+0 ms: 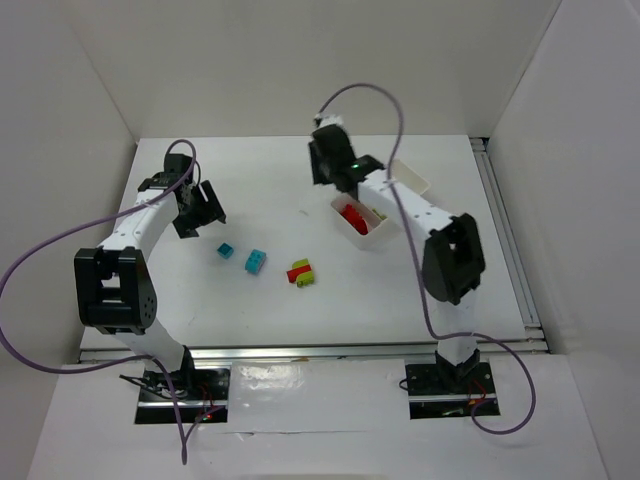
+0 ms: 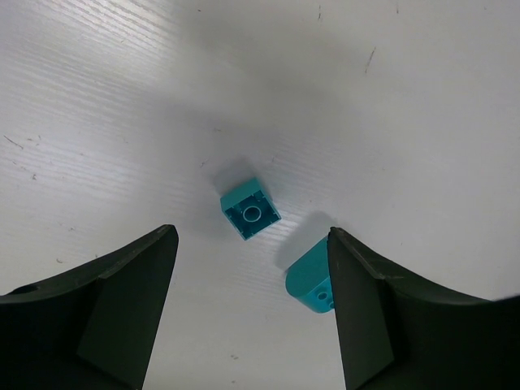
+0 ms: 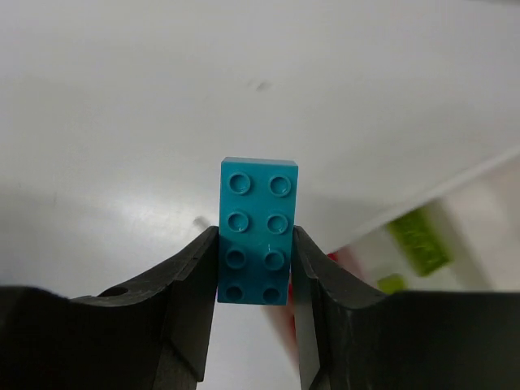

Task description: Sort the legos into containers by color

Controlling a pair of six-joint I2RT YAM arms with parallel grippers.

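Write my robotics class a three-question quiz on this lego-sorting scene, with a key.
1. True or false: the right gripper is shut on a red brick.
2. How many cyan bricks lie loose on the table? A) one B) two C) four
3. Fill in: the left gripper hovers ___ over a small cyan brick.
Key: 1 false, it holds a long cyan brick; 2 B; 3 open.

A robotics lab test cell, by all signs; plain white panels (image 1: pixel 60 150) box in a white tabletop (image 1: pixel 270 190) at nine, twelve and three o'clock; a left arm (image 1: pixel 130 235) and right arm (image 1: pixel 420 210) stand bolted on metal base plates (image 1: pixel 165 398) at six o'clock; purple cables (image 1: pixel 367 87) loop loose; an aluminium rail (image 1: pixel 300 352) edges the near side.
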